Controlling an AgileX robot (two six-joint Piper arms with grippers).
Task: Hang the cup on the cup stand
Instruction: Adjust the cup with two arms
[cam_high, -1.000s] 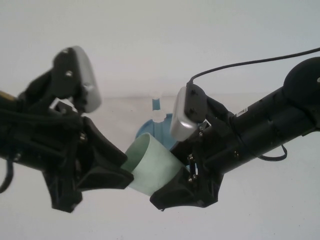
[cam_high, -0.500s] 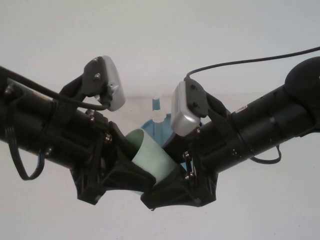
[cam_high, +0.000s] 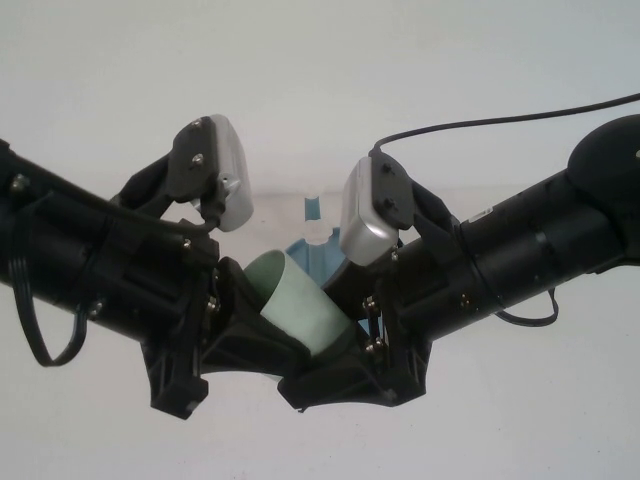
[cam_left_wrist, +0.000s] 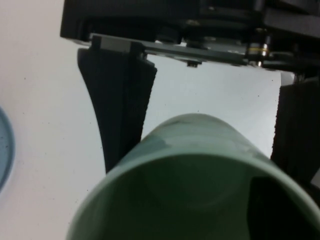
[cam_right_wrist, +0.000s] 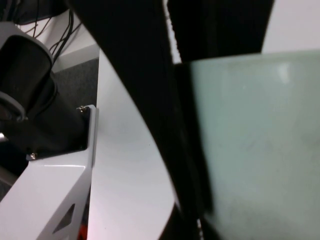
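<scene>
The pale mint-green cup (cam_high: 300, 305) lies tilted in the air between my two grippers, its mouth towards the left arm. My right gripper (cam_high: 338, 352) is wide open around its base end, and both its fingers (cam_left_wrist: 120, 115) flank the cup (cam_left_wrist: 200, 150) in the left wrist view. My left gripper (cam_high: 262, 325) is at the rim, one finger (cam_left_wrist: 282, 212) inside the mouth against the wall. The cup (cam_right_wrist: 260, 140) fills the right wrist view beside a black finger (cam_right_wrist: 185, 150). Behind the cup, the blue cup stand (cam_high: 318, 252) shows partly, with one peg (cam_high: 312, 207) visible.
Both arms crowd the middle of the white table (cam_high: 520, 420). A black cable (cam_high: 500, 124) loops over the right arm. A rim of the blue stand base (cam_left_wrist: 4, 150) is close by. The table edge and grey robot mount (cam_right_wrist: 30, 115) lie behind the right gripper.
The left arm swung in from the left and lowered, and its gripper slid onto the cup's mouth and closed. The right gripper kept its hold and barely moved.
</scene>
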